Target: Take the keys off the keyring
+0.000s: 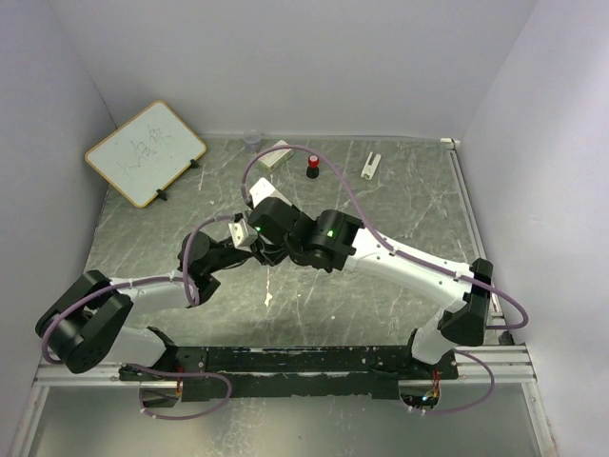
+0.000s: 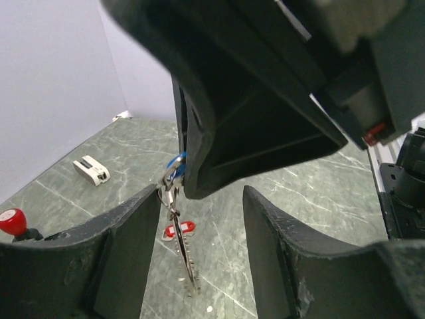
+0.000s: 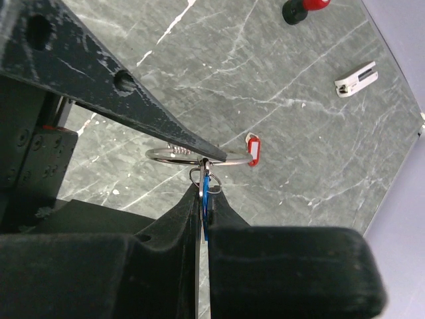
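Observation:
My right gripper (image 3: 207,194) is shut on the blue-headed key (image 3: 206,199), which hangs on the thin silvery keyring (image 3: 174,157). The ring dangles below it, above the table. In the left wrist view the ring (image 2: 180,249) is edge-on between my open left gripper's (image 2: 202,207) fingers, close to the left finger (image 2: 126,246). One left finger (image 3: 133,100) crosses the ring in the right wrist view. A red tag with a white label shows by the ring's end. I cannot tell whether it hangs on the ring or lies on the table (image 2: 179,229). Both grippers meet at mid-table (image 1: 259,246).
A small black object with a red top (image 1: 312,168), a white clip-like piece (image 1: 370,164), a white block (image 1: 274,155) and a clear cup (image 1: 252,141) stand at the back. A whiteboard (image 1: 145,152) leans at the back left. White walls enclose the table.

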Tool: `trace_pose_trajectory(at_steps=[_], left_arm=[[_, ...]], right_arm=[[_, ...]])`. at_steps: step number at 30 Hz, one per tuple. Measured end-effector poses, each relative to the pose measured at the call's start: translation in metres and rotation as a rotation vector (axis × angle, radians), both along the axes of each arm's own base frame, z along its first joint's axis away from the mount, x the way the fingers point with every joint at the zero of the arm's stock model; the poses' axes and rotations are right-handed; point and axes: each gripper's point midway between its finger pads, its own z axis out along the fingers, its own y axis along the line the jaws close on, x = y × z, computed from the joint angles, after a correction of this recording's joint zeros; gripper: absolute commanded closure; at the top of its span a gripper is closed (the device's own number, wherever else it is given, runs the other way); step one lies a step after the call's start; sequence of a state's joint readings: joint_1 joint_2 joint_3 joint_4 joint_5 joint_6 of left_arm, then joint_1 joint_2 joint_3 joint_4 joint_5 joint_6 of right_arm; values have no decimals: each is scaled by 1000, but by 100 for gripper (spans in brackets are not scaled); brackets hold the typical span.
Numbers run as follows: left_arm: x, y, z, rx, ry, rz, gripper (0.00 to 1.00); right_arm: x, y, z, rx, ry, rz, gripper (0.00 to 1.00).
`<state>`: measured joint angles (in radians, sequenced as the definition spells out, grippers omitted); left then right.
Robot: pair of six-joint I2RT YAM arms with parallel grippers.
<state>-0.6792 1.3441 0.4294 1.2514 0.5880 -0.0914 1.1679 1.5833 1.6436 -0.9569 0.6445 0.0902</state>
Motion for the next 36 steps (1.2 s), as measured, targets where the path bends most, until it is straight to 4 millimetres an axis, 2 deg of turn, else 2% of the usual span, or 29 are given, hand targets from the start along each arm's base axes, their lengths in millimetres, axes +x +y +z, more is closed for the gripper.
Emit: trace_pose_trajectory(at_steps=[16,26,33,36], left_arm=[[24,3,4,-49,10,193,44],[36,8,8,-81,2,279,47],[38,7,9,-98,-4,297,49],[37,6,10,-106,-4,300,55]], right_arm=[[-1,-1,11,-5,-44,-18,100],[-3,-4,10,-20,-43,-22,100],[-7,-3,10,-18,-35,-17,100],[-8,-3,10,-20,-34,-18,100]])
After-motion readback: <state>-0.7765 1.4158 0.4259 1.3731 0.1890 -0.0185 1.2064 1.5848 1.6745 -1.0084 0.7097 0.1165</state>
